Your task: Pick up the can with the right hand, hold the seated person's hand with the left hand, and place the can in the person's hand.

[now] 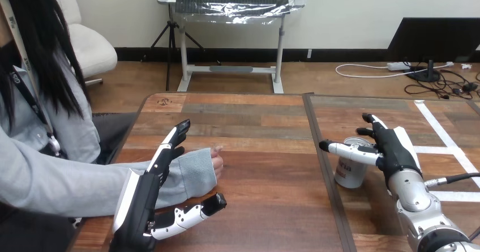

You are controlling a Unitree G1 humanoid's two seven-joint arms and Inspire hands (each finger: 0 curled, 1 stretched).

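Note:
A white can (350,176) with red print and a silver top stands upright on the table's right half. My right hand (399,150) is open just right of it. Its thumb reaches left across the can's upper front, and its straight fingers point up behind the rim. The person's hand (217,161) rests on the table left of centre, loosely curled, at the end of a grey sleeve (189,175). My left hand (138,204) is open at the lower left. Its straight fingers lie over the sleeve and its thumb stretches out below the forearm, not curled round it.
The wooden table (255,122) has a dark seam (320,161) running front to back just left of the can. White tape lines (447,141) mark the surface at the far right. The person sits at the table's left side.

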